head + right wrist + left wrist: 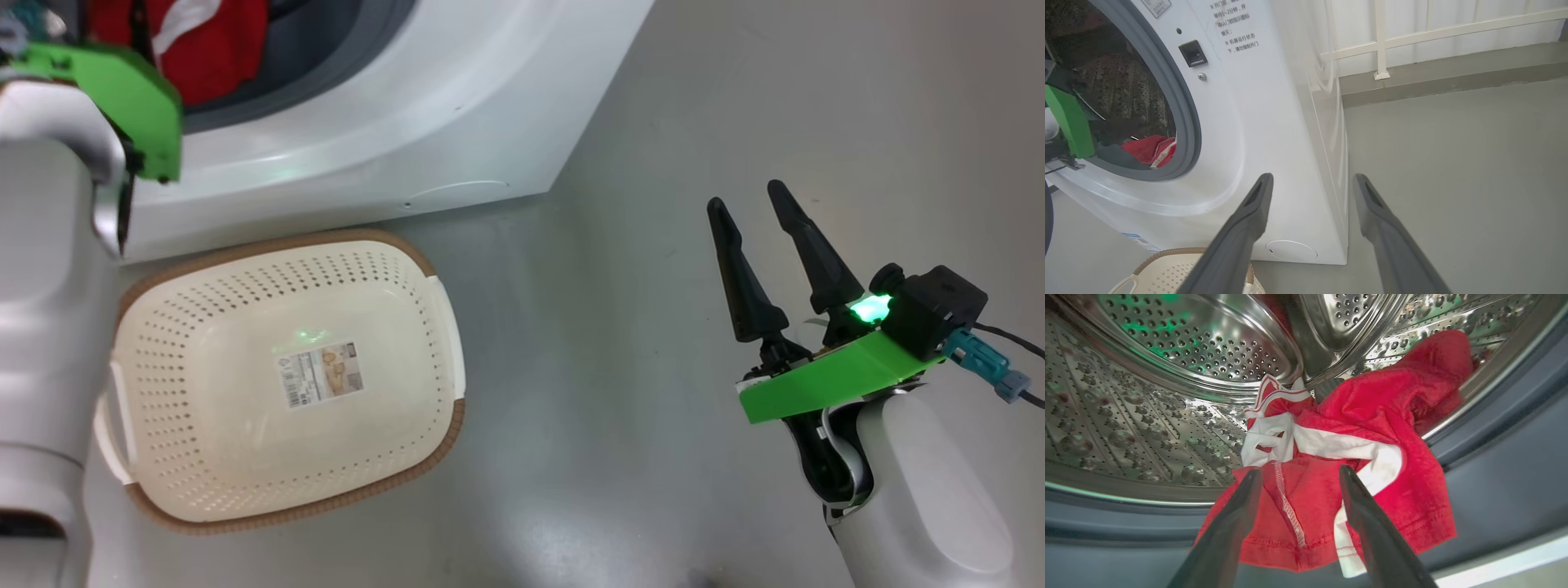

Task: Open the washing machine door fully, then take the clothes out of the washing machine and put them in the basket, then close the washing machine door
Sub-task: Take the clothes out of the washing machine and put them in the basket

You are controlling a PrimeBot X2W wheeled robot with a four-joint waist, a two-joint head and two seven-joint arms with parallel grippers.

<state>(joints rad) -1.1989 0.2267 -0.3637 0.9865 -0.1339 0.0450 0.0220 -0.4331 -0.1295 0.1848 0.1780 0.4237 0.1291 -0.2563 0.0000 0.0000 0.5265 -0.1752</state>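
Washer (pixel 392 106): white front-loader; its mouth stands open, and the left arm reaches inside.
Door: open enough for that reach, so step one looks done; whether it is fully open I cannot tell.
Clothes (pixel 1380 400): red with white trim, heaped low at the front of the drum (pixel 1167 355), with the hem spilling over the lip onto the grey gasket (pixel 1494 490). None are out yet.
Left gripper (pixel 1301 470): jaws spread wide, one finger to each side of the hem and close over the cloth. It grasps nothing; whether it touches the cloth I cannot tell.
Right gripper (pixel 746 196): released and empty, hanging over bare floor (pixel 653 408) to the washer's right, well apart from the work.
Basket (pixel 269 245): on the floor just before the washer, below the mouth. It holds only its paper label.
Progress: early in step two, I'd judge, poised to take hold.
Left to do: clasp the clothes, carry them to the basket, shut the door.
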